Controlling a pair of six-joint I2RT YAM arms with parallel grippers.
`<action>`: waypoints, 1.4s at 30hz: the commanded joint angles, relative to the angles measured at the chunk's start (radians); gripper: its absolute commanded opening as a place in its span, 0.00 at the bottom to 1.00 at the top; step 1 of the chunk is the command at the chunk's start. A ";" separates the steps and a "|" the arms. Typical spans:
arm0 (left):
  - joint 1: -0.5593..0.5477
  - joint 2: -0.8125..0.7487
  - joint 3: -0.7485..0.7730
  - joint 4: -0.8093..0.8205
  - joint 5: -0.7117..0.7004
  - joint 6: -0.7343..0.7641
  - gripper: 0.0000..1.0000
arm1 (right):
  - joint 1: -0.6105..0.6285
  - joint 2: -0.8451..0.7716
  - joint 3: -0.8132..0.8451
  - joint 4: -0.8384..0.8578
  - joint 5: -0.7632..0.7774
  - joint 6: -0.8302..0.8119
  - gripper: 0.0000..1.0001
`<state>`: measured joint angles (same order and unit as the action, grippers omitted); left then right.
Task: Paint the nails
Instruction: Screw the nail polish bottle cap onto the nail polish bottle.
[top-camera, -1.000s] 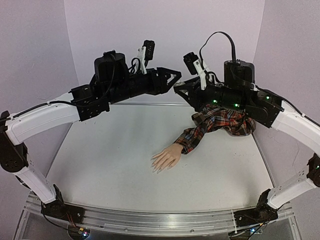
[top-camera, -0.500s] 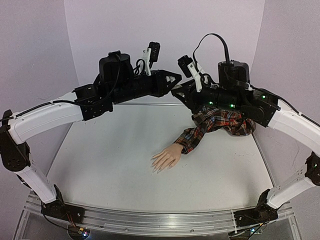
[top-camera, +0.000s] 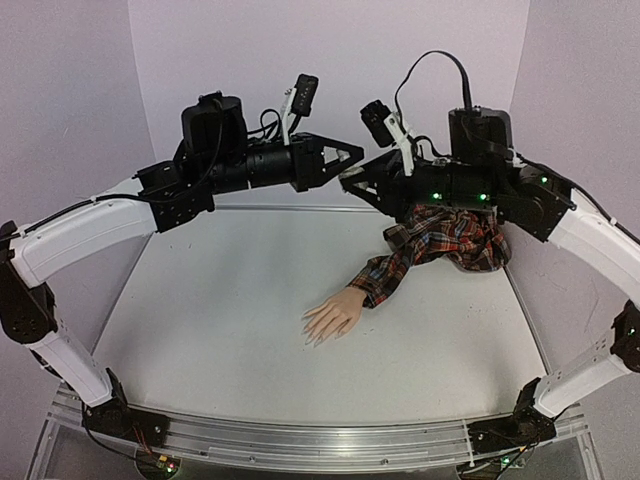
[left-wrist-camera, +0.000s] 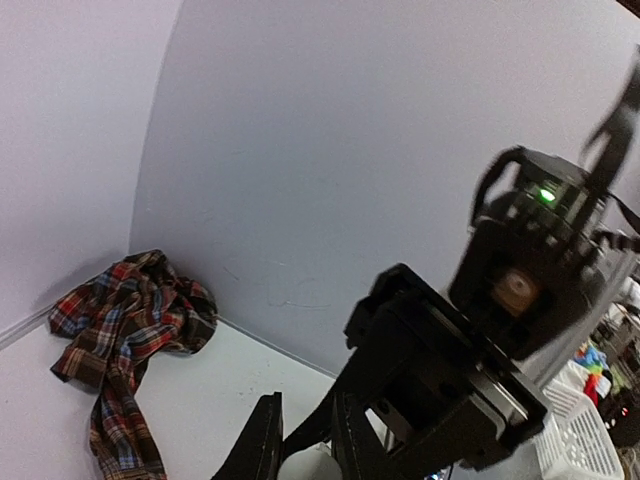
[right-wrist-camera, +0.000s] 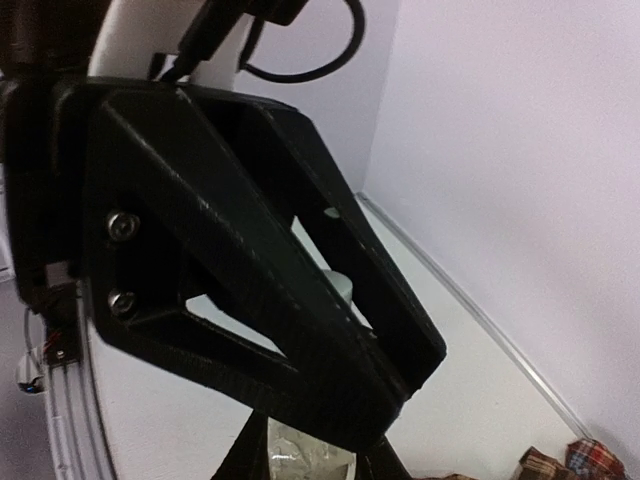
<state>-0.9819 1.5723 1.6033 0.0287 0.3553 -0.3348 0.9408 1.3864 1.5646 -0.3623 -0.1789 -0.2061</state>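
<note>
The mannequin hand lies palm down mid-table, its pale nails pointing to the near left, and its red plaid sleeve is bunched at the back right. High above the table my left gripper and right gripper meet tip to tip. In the right wrist view my right gripper is shut on a small clear bottle. The bottle's white cap shows through the left fingers' frame. My left gripper is shut on that white cap.
The white table meets the back wall behind the arms and has a metal rail along its near edge. The plaid sleeve lies in the corner by the wall. A white basket stands off the table.
My left gripper has shut on the cap. Both wrists have risen a little and their tips have stayed together over the back of the table. The hand has not moved.
</note>
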 joint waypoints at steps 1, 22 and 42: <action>-0.044 -0.025 -0.018 0.022 0.419 0.060 0.00 | 0.015 0.001 0.130 0.131 -0.518 -0.004 0.00; -0.027 0.129 0.320 -0.485 0.948 0.469 0.00 | 0.014 0.431 0.751 0.329 -1.211 0.373 0.00; -0.005 -0.157 0.042 -0.238 0.393 0.353 0.78 | -0.001 0.038 0.149 0.205 -0.602 0.108 0.00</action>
<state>-0.9923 1.4432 1.6974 -0.1567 0.9332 0.0648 0.9329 1.5578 1.7598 -0.2036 -1.0229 0.0007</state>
